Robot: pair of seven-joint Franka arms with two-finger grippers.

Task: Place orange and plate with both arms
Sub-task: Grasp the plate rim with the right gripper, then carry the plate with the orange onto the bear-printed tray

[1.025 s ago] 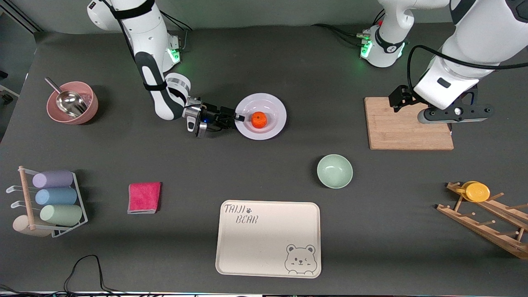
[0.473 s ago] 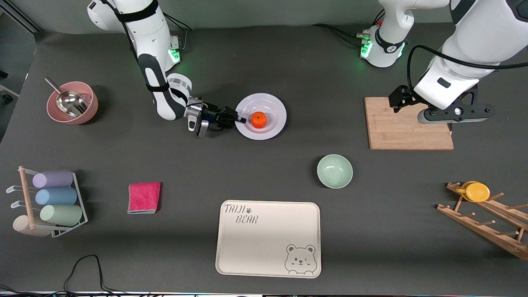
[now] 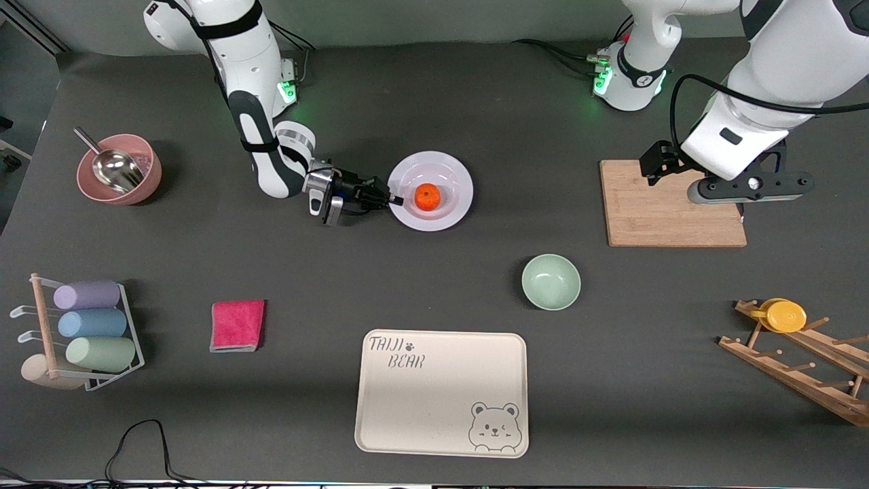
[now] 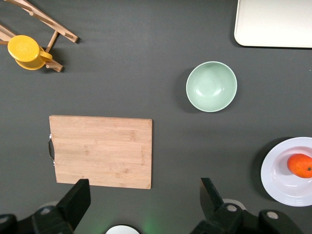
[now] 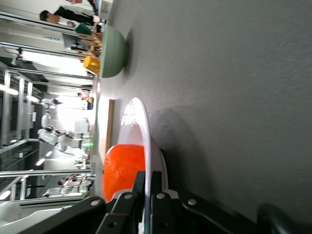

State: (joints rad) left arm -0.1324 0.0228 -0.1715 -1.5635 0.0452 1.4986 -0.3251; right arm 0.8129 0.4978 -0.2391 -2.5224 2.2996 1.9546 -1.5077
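The pale lavender-white plate (image 3: 449, 167) lies on the dark table with the small orange (image 3: 428, 197) in its middle. My right gripper (image 3: 392, 199) lies low at the plate's edge toward the right arm's end, shut on the rim. In the right wrist view the fingers (image 5: 140, 181) pinch the thin rim of the plate (image 5: 141, 122), with the orange (image 5: 124, 165) just inside. My left gripper (image 3: 744, 202) waits open and empty over the wooden cutting board (image 3: 672, 204). The left wrist view shows its jaws wide apart (image 4: 144, 187), with the plate (image 4: 282, 185) and orange (image 4: 300, 165) at the frame's edge.
A pale green bowl (image 3: 550, 282) sits nearer the camera than the plate, and the cream bear tray (image 3: 441, 390) nearer still. A pink bowl with a scoop (image 3: 119, 168), a cup rack (image 3: 81, 333) and a red cloth (image 3: 237, 324) are toward the right arm's end. A wooden rack with a yellow cup (image 3: 784, 316) is toward the left arm's end.
My right gripper has dipped slightly and closed on the rim, and the plate with the orange has moved a touch toward the left arm's end. The left arm has not moved.
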